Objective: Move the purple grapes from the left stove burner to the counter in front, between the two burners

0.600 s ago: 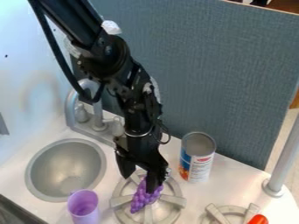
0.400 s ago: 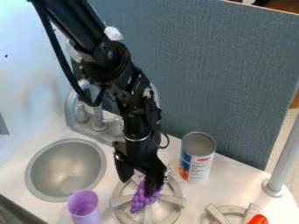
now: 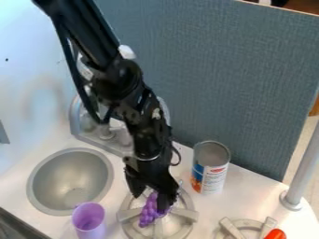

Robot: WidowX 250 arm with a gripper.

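One white counter (image 3: 249,198) is carrying a round sink (image 3: 56,179) and a gray burner (image 3: 184,213), over which the end effector (image 3: 149,204) is hanging with its fingers apart, while a can (image 3: 211,175) and purple cup (image 3: 89,218) are standing nearby and purple grapes (image 3: 148,214) are lying on the burner.

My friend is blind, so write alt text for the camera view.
An open black robot claw is at purple toy grapes on a gray stove burner. In the picture, a purple cup and round sink are to the left, a can to the right.
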